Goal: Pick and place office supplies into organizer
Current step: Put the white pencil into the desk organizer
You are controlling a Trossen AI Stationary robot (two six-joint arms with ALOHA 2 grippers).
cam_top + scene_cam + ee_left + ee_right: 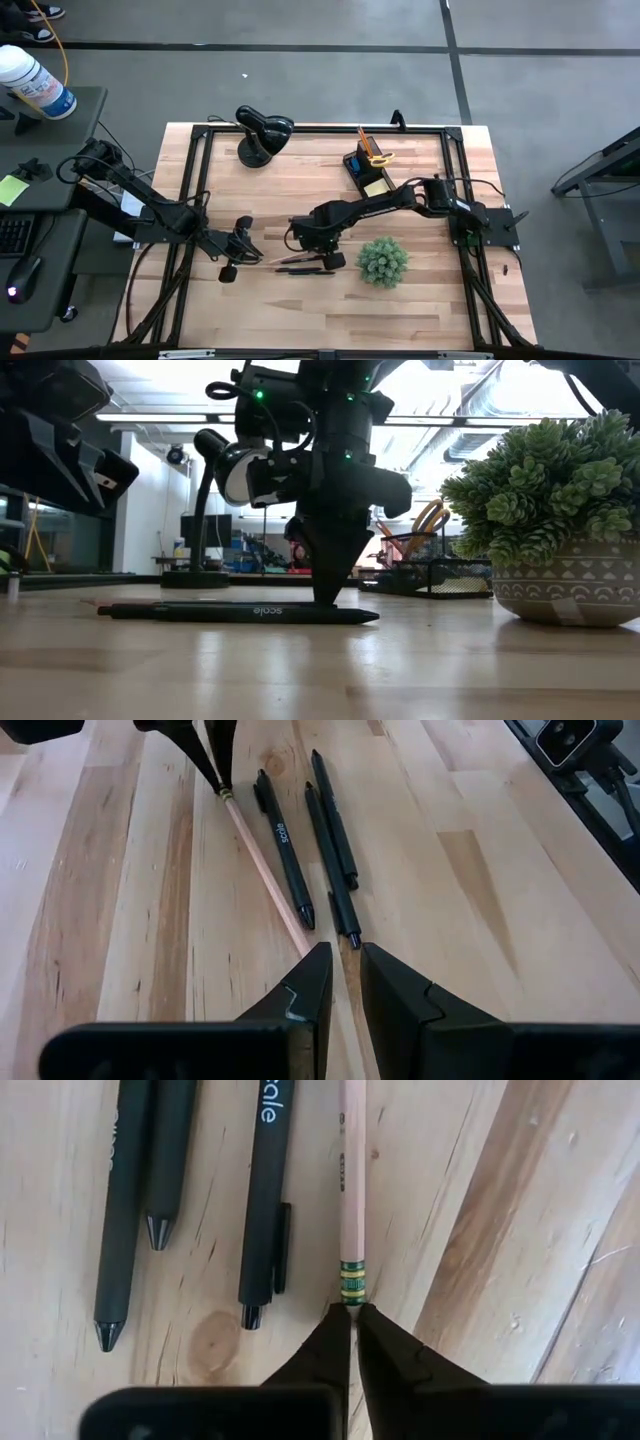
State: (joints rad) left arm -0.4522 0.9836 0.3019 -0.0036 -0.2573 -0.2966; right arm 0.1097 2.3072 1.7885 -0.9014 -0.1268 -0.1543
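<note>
A wooden pencil (352,1180) lies flat on the table beside three black pens (265,1190); all also show in the left wrist view, the pencil (265,870) left of the pens (330,840). My right gripper (352,1318) stands over them, pointing down, shut on the pencil's eraser end. My left gripper (340,970) hovers near the pens' tips with a narrow gap between its fingers and nothing in it. The black organizer (365,170) at the far right holds yellow-handled scissors (378,157) and a yellow pad (375,186). My right gripper pinches the pencil at its very end, just past the green and yellow ferrule (352,1285), between the tips of its two fingers. The fingers (215,765) come from above, pointing down. The pencil lies flat on the table, its length running away from the fingers.
A potted green plant (383,262) stands close to the right of the pens. A black desk lamp (262,135) sits at the far edge, left of the organizer. A dark frame (200,190) runs along the table's sides.
</note>
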